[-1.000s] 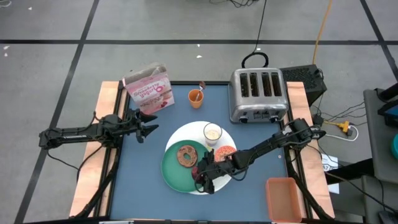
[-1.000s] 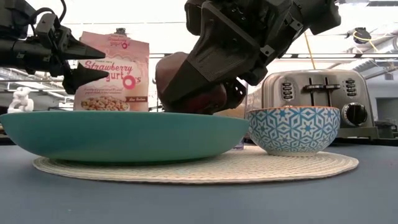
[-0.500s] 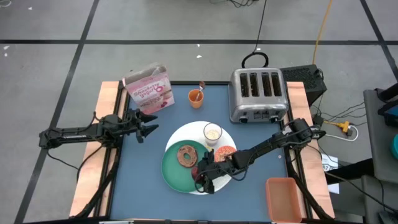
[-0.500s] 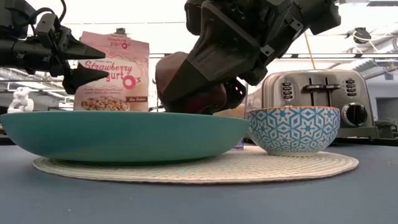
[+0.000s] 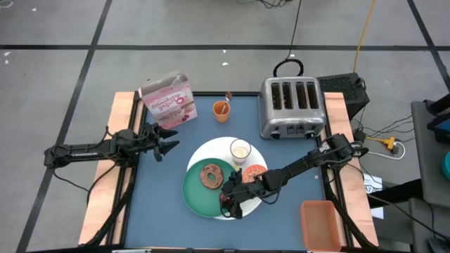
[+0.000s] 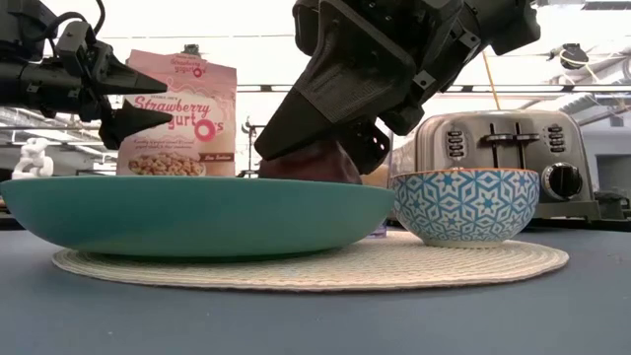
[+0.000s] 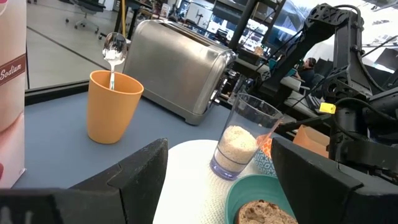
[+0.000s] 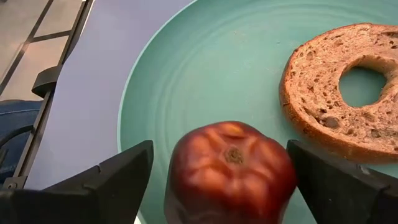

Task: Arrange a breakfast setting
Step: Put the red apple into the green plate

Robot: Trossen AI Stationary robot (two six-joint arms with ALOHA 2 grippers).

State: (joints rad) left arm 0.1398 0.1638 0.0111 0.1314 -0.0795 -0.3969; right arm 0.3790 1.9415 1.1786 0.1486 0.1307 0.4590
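A dark red fruit (image 8: 230, 171) sits on the green plate (image 5: 195, 191), next to the brown bagel (image 8: 342, 93). My right gripper (image 5: 230, 202) is open just above the plate, one finger on each side of the fruit, with a narrow gap at each. The plate, a milky glass (image 5: 240, 150) and a patterned bowl (image 5: 254, 171) stand on the round white mat (image 5: 211, 149). A metal spoon (image 7: 114, 50) stands in an orange cup (image 5: 221, 110). My left gripper (image 5: 167, 143) is open and empty at the table's left.
A silver toaster (image 5: 290, 107) stands at the far right and a pink cereal box (image 5: 169, 100) at the far left. An orange bin (image 5: 322, 223) sits at the near right corner. Bare blue table lies left of the plate.
The dark red fruit, which was up between my right gripper's fingers above the plate, has gone down onto the green plate and now shows only above its rim in the low view. The gripper itself has stayed about where it was.
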